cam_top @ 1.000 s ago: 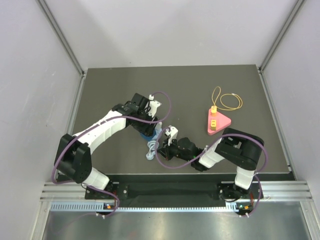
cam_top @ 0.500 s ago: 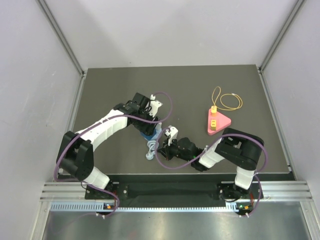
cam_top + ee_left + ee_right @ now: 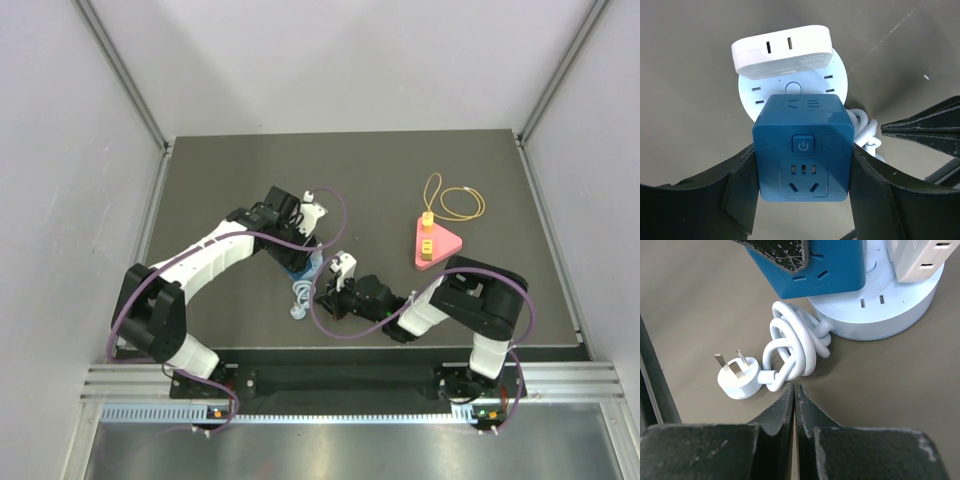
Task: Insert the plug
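Here, on a dark table point(image 3: 240, 170), the left gripper point(image 3: 802, 192) clamps a blue cube adapter point(image 3: 802, 150) between its two black fingers point(image 3: 735, 190), one pressed to each side of the cube. The cube is held tilted at the edge of a round white socket base point(image 3: 837, 80), near the middle of the table, with its power button and socket face turned toward the wrist camera; how deep its pins sit, if they are in at all, cannot be told. A white adapter point(image 3: 782, 51) is on the far side of the same base, just beside the cube. A coiled white cable point(image 3: 795, 347) lies against the base and ends in a white plug point(image 3: 740, 377) lying flat on the table, prongs bare. The right gripper point(image 3: 794, 402) is low over the table, its fingers pressed together on nothing, tips just beside the coil. Well apart, to the right, sit a pink triangular block point(image 3: 435, 245) and a looped yellow cord point(image 3: 455, 203).
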`<state>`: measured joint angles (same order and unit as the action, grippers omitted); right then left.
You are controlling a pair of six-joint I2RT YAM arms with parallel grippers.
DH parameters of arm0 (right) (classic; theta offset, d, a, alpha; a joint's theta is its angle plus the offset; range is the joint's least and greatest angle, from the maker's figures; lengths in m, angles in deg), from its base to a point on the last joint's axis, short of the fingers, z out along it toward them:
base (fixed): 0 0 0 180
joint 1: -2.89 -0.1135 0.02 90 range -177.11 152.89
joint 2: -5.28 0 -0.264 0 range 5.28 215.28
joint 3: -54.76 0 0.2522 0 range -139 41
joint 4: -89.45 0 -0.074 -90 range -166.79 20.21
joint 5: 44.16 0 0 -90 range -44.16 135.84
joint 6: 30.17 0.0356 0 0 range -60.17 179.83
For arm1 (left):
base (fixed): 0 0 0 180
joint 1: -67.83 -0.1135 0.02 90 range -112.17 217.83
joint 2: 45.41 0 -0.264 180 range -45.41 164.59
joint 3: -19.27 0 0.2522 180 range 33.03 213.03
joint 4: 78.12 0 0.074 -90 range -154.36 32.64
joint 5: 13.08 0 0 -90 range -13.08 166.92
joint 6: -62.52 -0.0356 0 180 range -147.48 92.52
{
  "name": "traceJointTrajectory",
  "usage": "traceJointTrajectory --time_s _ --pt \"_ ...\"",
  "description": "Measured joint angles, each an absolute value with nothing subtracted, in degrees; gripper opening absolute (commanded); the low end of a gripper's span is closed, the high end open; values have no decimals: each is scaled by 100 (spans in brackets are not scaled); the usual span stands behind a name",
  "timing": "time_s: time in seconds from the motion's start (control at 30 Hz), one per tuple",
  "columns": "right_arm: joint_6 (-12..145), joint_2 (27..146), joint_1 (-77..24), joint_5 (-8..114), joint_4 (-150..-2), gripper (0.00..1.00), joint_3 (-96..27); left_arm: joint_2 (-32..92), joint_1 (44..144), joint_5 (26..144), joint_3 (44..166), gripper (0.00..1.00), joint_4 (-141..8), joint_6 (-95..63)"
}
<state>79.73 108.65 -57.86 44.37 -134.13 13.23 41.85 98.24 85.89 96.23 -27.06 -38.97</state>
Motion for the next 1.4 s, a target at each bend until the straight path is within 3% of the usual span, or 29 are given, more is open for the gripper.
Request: traceJointTrajectory --time_s 0.5,0.6,0.7,0.87,1.07,1.23,1.4 --pt "7910 10865 -5786 4507 -13365 0 1325 4190 9822 8585 9754 0 -2545 -4273" --pt "7960 10863 -5786 4504 -13282 33 1321 4190 9811 8635 9892 0 -2518 -4257" --pt "8098 10863 -5786 4469 -13238 47 1312 4190 9798 8700 10023 0 -2529 -4205" --pt "8395 10859 -5786 4330 -13315 54 1307 4190 9796 8744 10089 0 -2529 -4113" --pt "8553 11106 -5786 4338 -13553 50 1030 4190 9792 8707 10089 0 -2518 -4096" --pt "8605 11418 -5786 4397 -13594 39 715 4190 9792 8694 10089 0 -2523 -4052" --pt "8655 11554 -5782 4349 -13564 5 584 4190 9792 8696 10089 0 -2523 -3973"
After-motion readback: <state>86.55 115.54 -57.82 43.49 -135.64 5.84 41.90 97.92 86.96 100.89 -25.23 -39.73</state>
